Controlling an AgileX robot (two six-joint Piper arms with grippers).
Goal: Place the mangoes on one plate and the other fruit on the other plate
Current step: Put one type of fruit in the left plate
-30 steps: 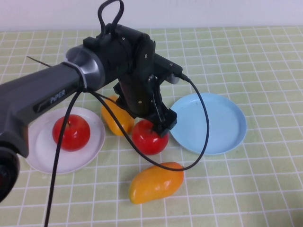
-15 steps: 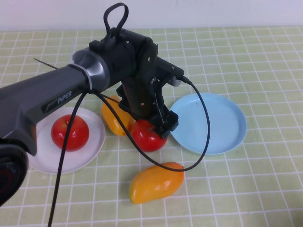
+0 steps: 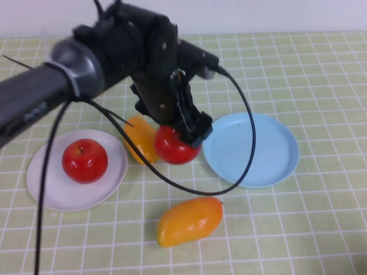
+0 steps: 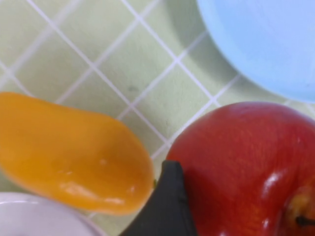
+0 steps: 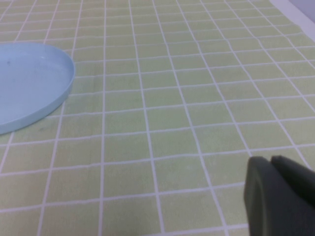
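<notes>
My left gripper (image 3: 179, 136) is shut on a red apple (image 3: 174, 146) and holds it just above the cloth, between the light blue plate (image 3: 269, 153) and a mango (image 3: 141, 140). The left wrist view shows that apple (image 4: 246, 162) against one dark finger (image 4: 167, 206), with the mango (image 4: 69, 152) beside it and the blue plate's rim (image 4: 266, 44) close by. A second apple (image 3: 85, 160) sits on the white plate (image 3: 63, 192). The other mango (image 3: 189, 220) lies on the cloth nearer the front. My right gripper (image 5: 278, 196) is shut, hanging over bare cloth away from the blue plate (image 5: 29, 83).
A green checked cloth (image 3: 298, 223) covers the table. The left arm's black cable (image 3: 246, 143) loops over the blue plate's near-left edge.
The left gripper has lifted the apple off the cloth and carried it straight up. The arm has risen with it. The other fruit and both plates have not moved.
</notes>
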